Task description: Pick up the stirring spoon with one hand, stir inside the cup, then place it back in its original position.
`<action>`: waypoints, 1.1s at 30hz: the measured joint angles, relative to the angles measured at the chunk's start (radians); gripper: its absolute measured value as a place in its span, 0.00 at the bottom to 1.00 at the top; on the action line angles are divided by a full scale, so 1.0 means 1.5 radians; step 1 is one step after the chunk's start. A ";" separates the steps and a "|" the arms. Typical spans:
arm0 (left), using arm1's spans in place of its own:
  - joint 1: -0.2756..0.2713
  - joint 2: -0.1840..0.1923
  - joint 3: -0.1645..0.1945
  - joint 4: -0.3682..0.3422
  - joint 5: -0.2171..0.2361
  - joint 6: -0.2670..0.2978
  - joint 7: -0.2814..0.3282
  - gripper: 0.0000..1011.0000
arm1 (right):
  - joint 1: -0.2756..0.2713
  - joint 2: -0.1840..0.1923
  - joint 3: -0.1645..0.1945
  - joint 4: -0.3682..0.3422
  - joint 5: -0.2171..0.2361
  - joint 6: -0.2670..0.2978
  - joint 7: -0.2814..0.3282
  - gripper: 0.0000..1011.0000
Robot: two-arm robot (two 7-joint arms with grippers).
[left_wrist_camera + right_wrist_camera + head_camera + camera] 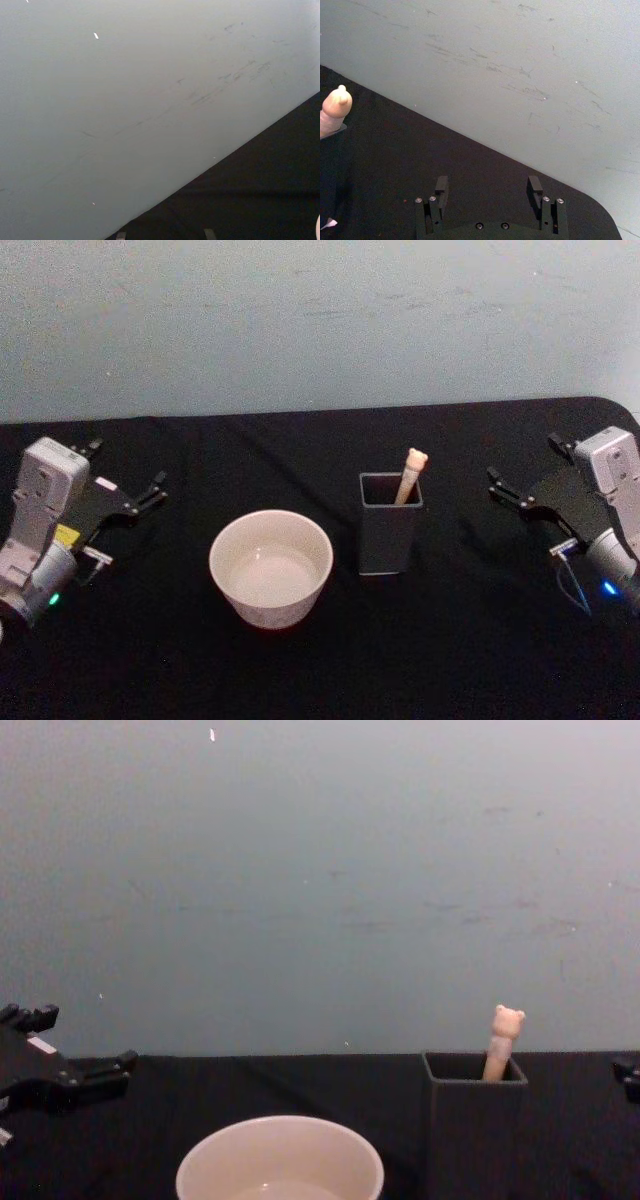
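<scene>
The stirring spoon (411, 472) is standing inside the dark holder (390, 530), leaning into its far right corner, and only the bear head and a short part of the handle are rising above the rim. The cup (271, 568) is sitting on the worktop (480, 640) just to the left of the holder, not touching it.

The right pincer (522, 458) is hovering well to the right of the holder with its fingers wide apart and holding nothing. The left pincer (127, 462) is waiting far to the left of the holder, beyond the cup, also spread apart and holding nothing.

You are risking these things from here:
- You are getting very little handle to grip, so a low approach could strike the holder's thin wall and push or tip the holder.
- If you are lifting the spoon at an angle, the bowl could catch on the rim and drag the holder up.
- The cup may be holding some liquid; I cannot tell for sure. Wide stirring could shift the cup or spill it.
- On the return, the holder's mouth is narrow, so the bowl could land on the rim.

You are working with 1 spoon, 1 cup, 1 holder and 2 pincers.
</scene>
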 joint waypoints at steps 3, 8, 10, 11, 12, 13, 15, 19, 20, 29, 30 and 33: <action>0.000 0.000 0.000 0.000 0.000 0.000 0.000 0.99 | 0.000 0.000 0.000 0.000 0.000 0.000 0.000 0.99; 0.000 0.000 0.000 0.000 0.000 0.000 0.000 0.99 | 0.000 0.000 0.000 0.000 0.000 0.000 0.000 0.99; 0.000 0.000 0.000 0.000 0.000 0.000 0.000 0.99 | 0.000 0.000 0.000 0.000 0.000 0.000 0.000 0.99; 0.000 0.000 0.000 0.000 0.000 0.000 0.000 0.99 | 0.000 0.000 0.000 0.000 0.000 0.000 0.000 0.99; 0.000 0.000 0.000 0.000 0.000 0.000 0.000 0.99 | 0.000 0.000 0.000 0.000 0.000 0.000 0.000 0.99; 0.000 0.000 0.000 0.000 0.000 0.000 0.000 0.99 | 0.000 0.000 0.000 0.000 0.000 0.000 0.000 0.99; 0.000 0.000 0.000 0.000 0.000 0.000 0.000 0.99 | 0.000 0.000 0.000 0.000 0.000 0.000 0.000 0.99; 0.000 0.000 0.000 0.000 0.000 0.000 0.000 0.99 | 0.000 0.000 0.000 0.000 0.000 0.000 0.000 0.99; 0.000 0.000 0.000 0.000 0.000 0.000 0.000 0.99 | 0.000 0.000 0.000 0.000 0.000 0.000 0.000 0.99; 0.000 0.000 0.000 0.000 0.000 0.000 0.000 0.99 | 0.000 0.000 0.000 0.000 0.000 0.000 0.000 0.99; 0.000 0.000 0.000 0.000 0.000 0.000 0.000 0.99 | 0.000 0.000 0.000 0.000 0.000 0.000 0.000 0.99; 0.000 0.000 0.000 0.000 0.000 0.000 0.000 0.99 | 0.000 0.000 0.000 0.000 0.000 0.000 0.000 0.99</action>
